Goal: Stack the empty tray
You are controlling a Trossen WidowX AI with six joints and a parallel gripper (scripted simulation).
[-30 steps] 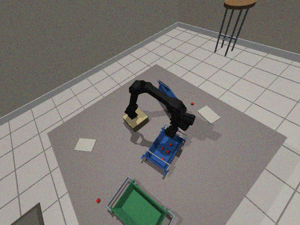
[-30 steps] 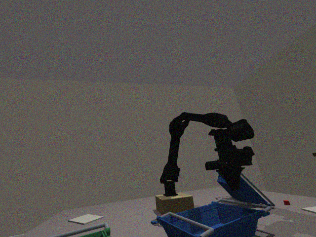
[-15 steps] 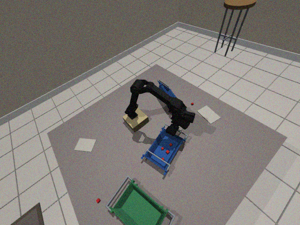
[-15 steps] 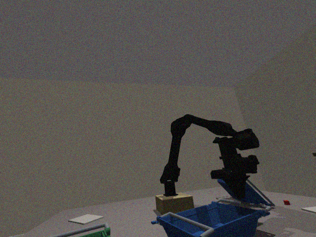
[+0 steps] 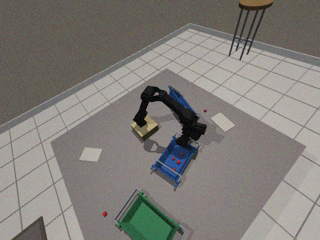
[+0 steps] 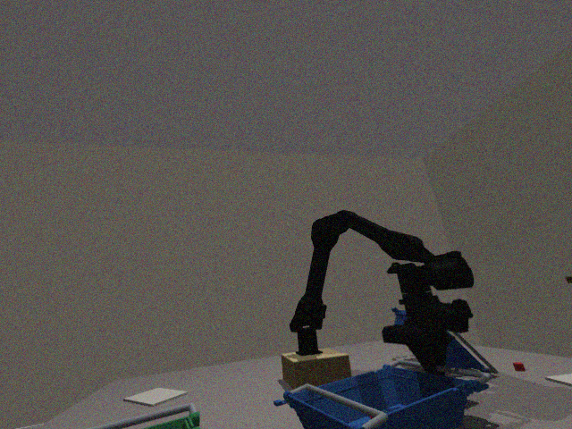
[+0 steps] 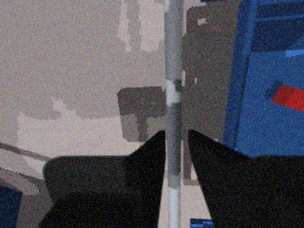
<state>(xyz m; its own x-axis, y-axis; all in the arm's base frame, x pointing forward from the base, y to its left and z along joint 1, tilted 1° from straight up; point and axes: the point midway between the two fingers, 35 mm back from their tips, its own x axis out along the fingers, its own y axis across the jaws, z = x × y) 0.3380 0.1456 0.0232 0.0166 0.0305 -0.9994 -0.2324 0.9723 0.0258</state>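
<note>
No text, label, number or sign can be read on anything in these views.

The scene is viewed by the top camera from high up and well back, tilted down across the grey table top (image 5: 232, 165), with tiled floor around it. The same black six-joint arm (image 5: 170, 102) and blue plastic tray (image 5: 165, 161) are seen by the exterior camera from low, near table height, close to the tray's near end (image 6: 369, 401), facing a plain wall. The wrist camera is carried just behind the black fingertips and is pointed down at close range onto a grey wire bar (image 7: 174, 71) beside the blue tray's wall (image 7: 239, 95).
</note>
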